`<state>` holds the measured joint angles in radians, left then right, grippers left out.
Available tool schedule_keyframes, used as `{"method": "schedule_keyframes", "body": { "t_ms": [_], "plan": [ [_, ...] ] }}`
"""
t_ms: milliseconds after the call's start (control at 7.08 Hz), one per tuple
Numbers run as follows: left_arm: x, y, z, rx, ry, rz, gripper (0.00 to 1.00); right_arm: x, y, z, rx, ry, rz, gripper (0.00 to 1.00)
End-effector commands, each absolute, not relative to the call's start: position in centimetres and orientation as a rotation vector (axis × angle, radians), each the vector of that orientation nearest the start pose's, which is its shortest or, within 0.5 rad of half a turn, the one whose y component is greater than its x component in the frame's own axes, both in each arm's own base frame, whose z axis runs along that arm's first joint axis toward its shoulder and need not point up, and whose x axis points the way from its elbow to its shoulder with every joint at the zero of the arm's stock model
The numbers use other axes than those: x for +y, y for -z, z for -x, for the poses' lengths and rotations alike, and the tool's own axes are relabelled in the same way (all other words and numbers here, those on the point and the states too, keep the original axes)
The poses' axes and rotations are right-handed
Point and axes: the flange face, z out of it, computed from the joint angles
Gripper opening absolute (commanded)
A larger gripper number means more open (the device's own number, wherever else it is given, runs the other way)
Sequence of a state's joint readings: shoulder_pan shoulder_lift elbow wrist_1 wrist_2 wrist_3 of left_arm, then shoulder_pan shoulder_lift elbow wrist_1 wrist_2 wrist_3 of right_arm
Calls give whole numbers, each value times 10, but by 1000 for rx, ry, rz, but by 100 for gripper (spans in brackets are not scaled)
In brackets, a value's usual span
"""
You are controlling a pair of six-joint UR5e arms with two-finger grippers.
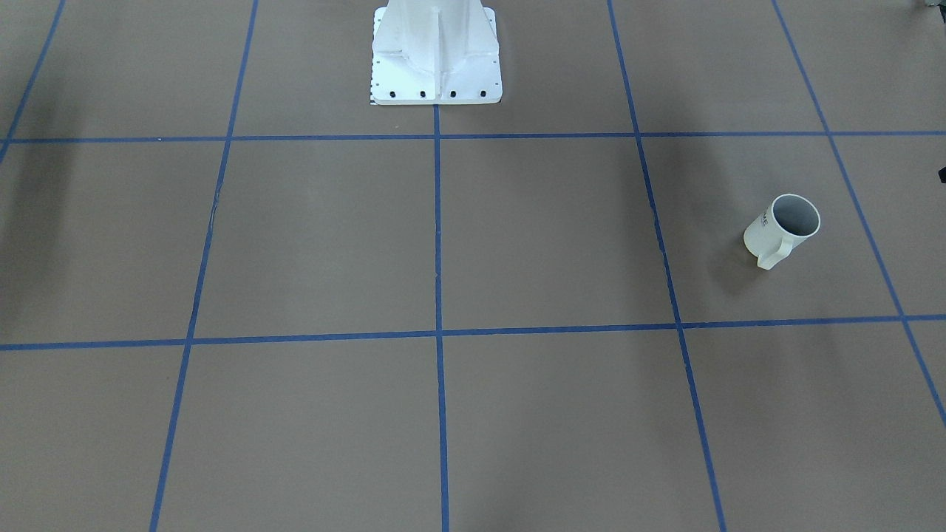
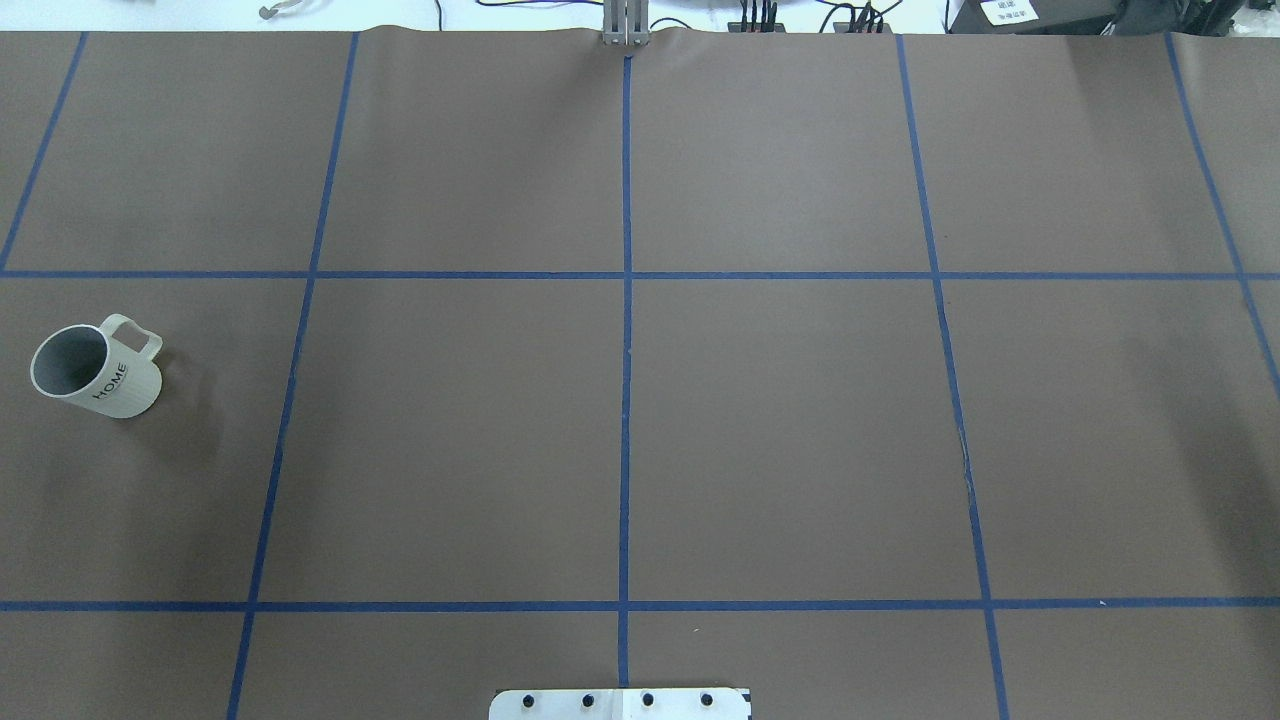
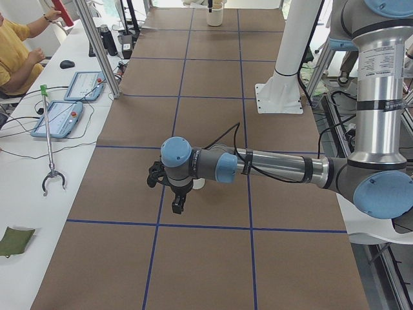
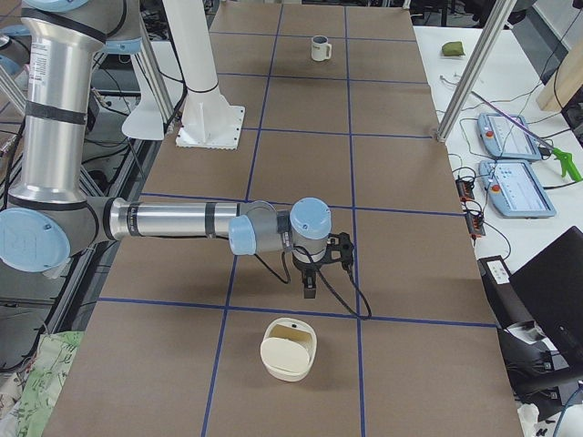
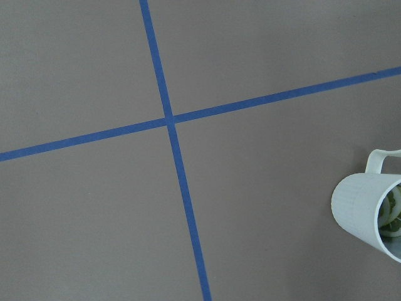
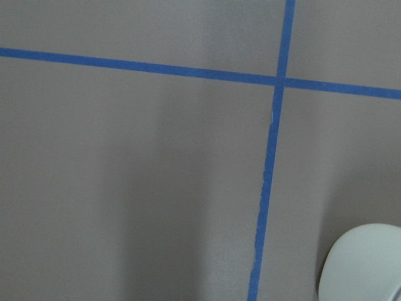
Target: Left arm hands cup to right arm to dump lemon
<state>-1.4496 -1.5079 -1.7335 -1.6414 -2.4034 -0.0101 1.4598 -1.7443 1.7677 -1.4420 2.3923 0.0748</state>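
The cup (image 2: 118,381) is a cream-white mug lettered "HOME", standing on the brown table at the robot's far left, handle toward the far side. It also shows in the front view (image 1: 768,235) and far off in the right side view (image 4: 320,47). The left wrist view looks down on the cup (image 5: 362,208) with the yellow-green lemon (image 5: 392,214) inside. My left gripper (image 3: 175,204) hangs above the table close to the cup (image 3: 199,184), which its wrist mostly hides. My right gripper (image 4: 310,288) hangs over the table's other end. Whether either is open or shut I cannot tell.
The white robot pedestal (image 1: 436,66) stands at the table's middle edge. A cream container (image 4: 287,350) sits near my right gripper and shows at the corner of the right wrist view (image 6: 366,266). A person (image 3: 13,55), control pendants (image 3: 61,119) and a grabber tool (image 3: 48,142) occupy the side bench.
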Motion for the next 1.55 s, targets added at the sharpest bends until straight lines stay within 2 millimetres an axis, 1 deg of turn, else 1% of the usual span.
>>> {"method": "schedule_keyframes", "body": {
  "t_ms": [0,141,283,424,565,707,848,989,1130,1272,1413],
  "plan": [
    [-482,-589,-66,841,-235,-107,100,-436,-616,-12,-830,107,-85,100],
    [-481,-590,-75,843,-197,-79,100,-437,-615,-12,-830,109,-88,100],
    [-482,-594,-95,845,-199,-41,100,-437,-615,-10,-831,110,-86,100],
    [-480,-598,-108,851,-207,-15,100,-437,-615,-10,-832,110,-84,100],
    [-479,-596,-113,857,-185,5,100,-437,-616,-8,-832,113,-81,100],
    [-479,-594,-114,859,-167,13,100,-437,-617,0,-833,130,-72,100],
    [-484,-589,-118,876,-170,21,100,-437,-618,3,-833,137,-67,100],
    [-486,-584,-118,889,-173,15,100,-437,-619,3,-831,135,-64,100],
    [-486,-587,-120,882,-181,11,100,-437,-619,3,-831,134,-64,100],
    [-485,-585,-127,887,-197,11,100,-437,-618,3,-833,135,-65,100],
    [-481,-599,-144,874,-222,44,99,-437,-619,4,-831,135,-63,100]
  ]
}}
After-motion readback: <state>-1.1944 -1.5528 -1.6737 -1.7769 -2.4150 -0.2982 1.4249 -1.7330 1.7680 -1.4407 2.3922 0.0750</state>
